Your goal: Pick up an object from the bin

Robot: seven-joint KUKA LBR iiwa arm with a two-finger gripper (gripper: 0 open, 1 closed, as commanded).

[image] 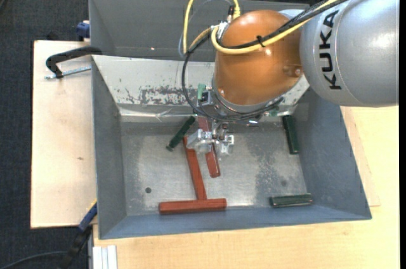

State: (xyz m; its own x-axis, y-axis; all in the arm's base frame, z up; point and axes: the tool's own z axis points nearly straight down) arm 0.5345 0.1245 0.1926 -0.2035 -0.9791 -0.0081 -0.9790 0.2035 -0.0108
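Gripper point(214, 142) is hanging above the short red block point(213, 165) mid-bin, probably since it's lying free beside the long red stick point(196, 176); can't tell if it's open or shut.

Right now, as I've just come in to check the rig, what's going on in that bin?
The arm's gripper is down near the middle of the grey bin, at the upper end of a short red-brown block. A long red-brown T-shaped piece lies right beside it, a dark green stick just beyond. Two dark green bars lie apart, toward the arm's side. Whether it grips the block cannot be told.
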